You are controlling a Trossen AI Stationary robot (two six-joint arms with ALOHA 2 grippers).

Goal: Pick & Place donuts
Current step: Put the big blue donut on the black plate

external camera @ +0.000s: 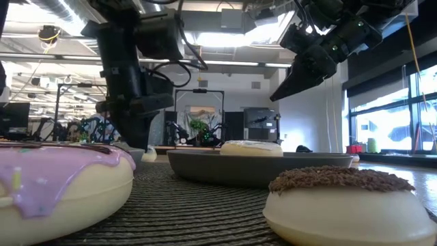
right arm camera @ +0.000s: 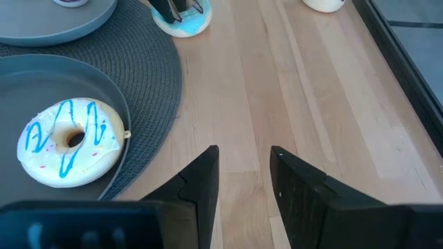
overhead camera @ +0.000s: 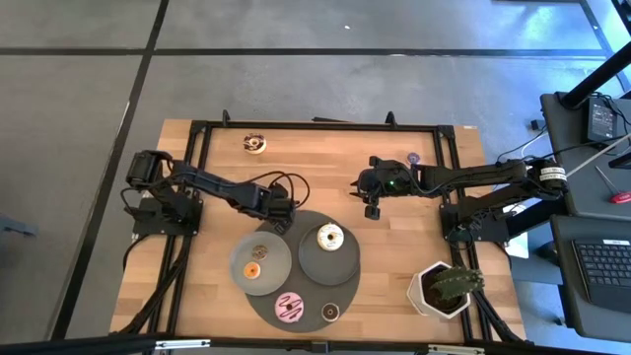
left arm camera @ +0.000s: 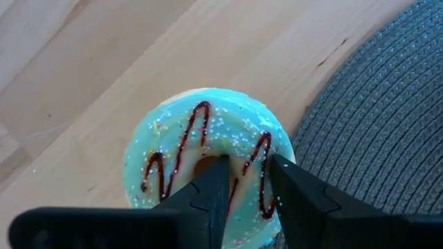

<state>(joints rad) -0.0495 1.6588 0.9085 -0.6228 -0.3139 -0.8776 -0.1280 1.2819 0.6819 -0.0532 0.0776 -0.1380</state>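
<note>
A green-iced donut (left arm camera: pixel 173 131) with dark red drizzle lies on the wood at the far edge of the dark round mat (overhead camera: pixel 266 301). My left gripper (left arm camera: pixel 247 166) is shut on it; the right wrist view also shows that donut (right arm camera: pixel 188 24). My right gripper (overhead camera: pixel 373 209) hangs open above bare wood right of the mat, raised in the low view (external camera: pixel 281 92). A white donut with blue drizzle (right arm camera: pixel 66 142) lies on the right grey plate (overhead camera: pixel 308 258). Two small donuts sit on the left plate (overhead camera: pixel 240 258). A pink donut (overhead camera: pixel 289 308) and a brown donut (overhead camera: pixel 331 312) rest on the mat. My left gripper holds the green donut's ring (left arm camera: pixel 249 149) on the side toward the mat, one finger (left arm camera: pixel 216 181) in the hole and the other finger (left arm camera: pixel 294 190) outside the rim. The fingers come from above, pointing down. In the right wrist view the donut lies on the wood.
A chocolate-and-white donut (overhead camera: pixel 254 145) and a purple donut (overhead camera: pixel 412 157) lie near the table's far edge. A white pot with a green plant (overhead camera: pixel 441 289) stands at the near right corner. Bare wood stretches between the mat and the pot.
</note>
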